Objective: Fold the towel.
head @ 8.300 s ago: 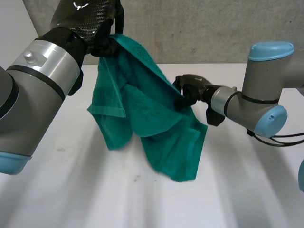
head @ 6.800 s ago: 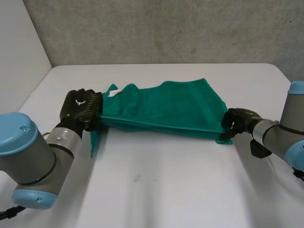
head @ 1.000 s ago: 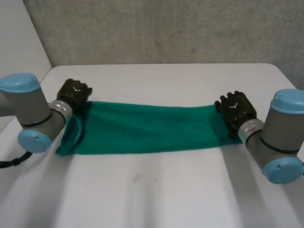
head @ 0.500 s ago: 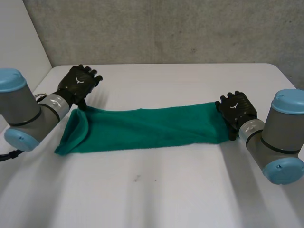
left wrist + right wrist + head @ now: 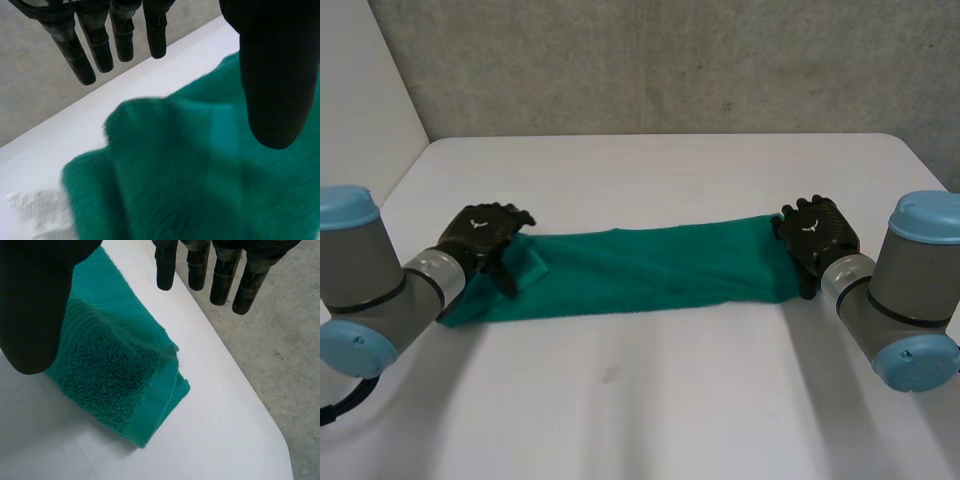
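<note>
- Head view: the green towel (image 5: 650, 268) lies as a long narrow strip across the white table (image 5: 650, 410), with one black hand at each end.
- Half a second ago the left hand (image 5: 485, 235) was lifted clear, beyond the towel's far corner. It has now come back down over the towel's left end, where a small flap of cloth is turned up beside it.
- The strip looks narrower than a second ago, so the lengthwise fold seems done. Folding it end to end probably comes next.
- The right hand (image 5: 813, 232) has barely moved and sits low over the towel's right end.
- Left wrist view: the fingers (image 5: 75, 50) are straight and spread, with the thumb held apart. The towel (image 5: 190, 175) bunches under the palm, but nothing is gripped.
- Right wrist view: the fingers (image 5: 220, 275) are also straight, thumb wide. The folded towel end (image 5: 120, 370) lies under the palm, free of any grasp.
</note>
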